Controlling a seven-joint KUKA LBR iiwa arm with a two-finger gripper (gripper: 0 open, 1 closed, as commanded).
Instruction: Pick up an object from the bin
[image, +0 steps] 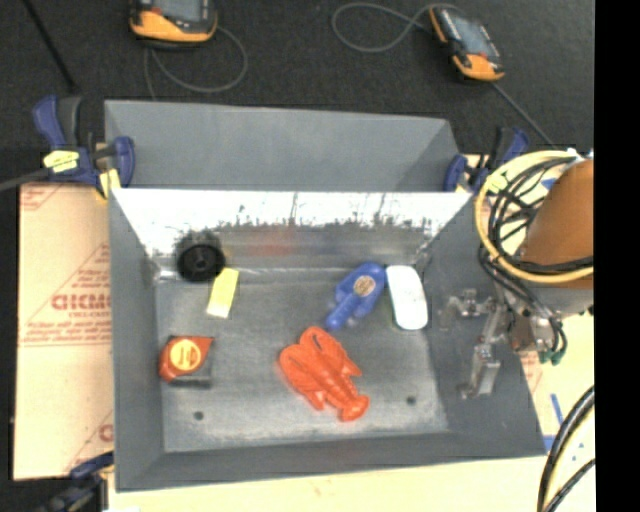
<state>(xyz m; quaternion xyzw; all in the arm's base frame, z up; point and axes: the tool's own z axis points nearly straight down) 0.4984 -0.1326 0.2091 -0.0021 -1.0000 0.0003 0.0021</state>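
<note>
1. tool (482, 345): it is hanging over the right sloping wall of the grey bin (300, 440), apart from every item. nothing is sitting in it. you are not being shown enough to tell whether it is released or clenched.
2. white oval thing (407, 297), smooth and rounded: it is lying at the right end of the bin floor, near the back wall, and is the item nearest the tool.
3. blue handled thing (352, 298), carrying a round tan disc: it is lying tilted just left of the white one. you cannot tell whether the two are touching.
4. orange lobster toy (322, 375): it is lying mid-floor toward the front, apart from its neighbours.
5. left-hand lot: a black round disc (200, 260), a yellow block (222, 292) and an orange-and-yellow tape measure (186, 358) are sitting well apart from the tool.
6. step in hand, by judgement: you are approaching, and no item is being gripped yet.
7. doing it well, by judgement: you are likely best served by bringing the tool leftward off the wall before going down.
8. choice of item, by judgement: the white oval is looking slippery and close to the wall, so you should be closing across its narrow width. the lobster is offering more room all round.
</note>
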